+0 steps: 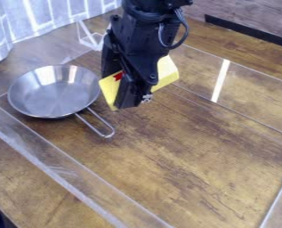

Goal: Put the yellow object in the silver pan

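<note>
We see the gripper [129, 89] clenched on the block [162, 75], which hangs tilted in the air above the table [190, 160], clear of the wood. The block's yellow body shows on both sides of the black fingers, and a bit of red marking peeks out near the top of its left part. The arm comes down from twelve o'clock and covers most of the block's top face, so we cannot read the label.

The pan [54, 91] sits on the table at about nine o'clock from the gripper, near it but not under it. Its bowl holds nothing we can make out, and its wire handle [100, 124] runs out toward five o'clock, ending just below and left of the gripper. The block is near the pan's right rim, apart from it.

A clear plastic stand [95, 34] is at eleven o'clock from the gripper, near the table's far edge. A strip of glare lies on the wood at three o'clock.
</note>
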Available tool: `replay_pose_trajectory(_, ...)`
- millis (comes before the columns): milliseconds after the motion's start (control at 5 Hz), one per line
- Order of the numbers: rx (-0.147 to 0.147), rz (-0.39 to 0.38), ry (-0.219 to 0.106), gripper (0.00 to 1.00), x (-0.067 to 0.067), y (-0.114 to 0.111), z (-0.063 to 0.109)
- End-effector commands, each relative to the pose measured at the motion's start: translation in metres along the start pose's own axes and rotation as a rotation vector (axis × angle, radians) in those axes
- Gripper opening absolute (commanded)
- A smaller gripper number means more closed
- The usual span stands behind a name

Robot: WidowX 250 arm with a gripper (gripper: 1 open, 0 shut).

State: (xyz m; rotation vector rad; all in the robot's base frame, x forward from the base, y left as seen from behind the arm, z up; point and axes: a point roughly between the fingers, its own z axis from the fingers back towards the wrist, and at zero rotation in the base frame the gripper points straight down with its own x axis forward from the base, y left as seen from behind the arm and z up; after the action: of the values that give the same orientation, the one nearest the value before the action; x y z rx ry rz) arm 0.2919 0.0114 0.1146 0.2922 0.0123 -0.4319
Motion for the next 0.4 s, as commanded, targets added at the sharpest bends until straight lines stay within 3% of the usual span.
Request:
replay_pose_trajectory(0, 0.036, 0.03, -0.083, 0.0, 0.0031, 0.0155, 0.0225)
replay_pose_trajectory(200, 0.043, 0.027, -0.094, 0.0, 0.0052, 0.0193, 0.024)
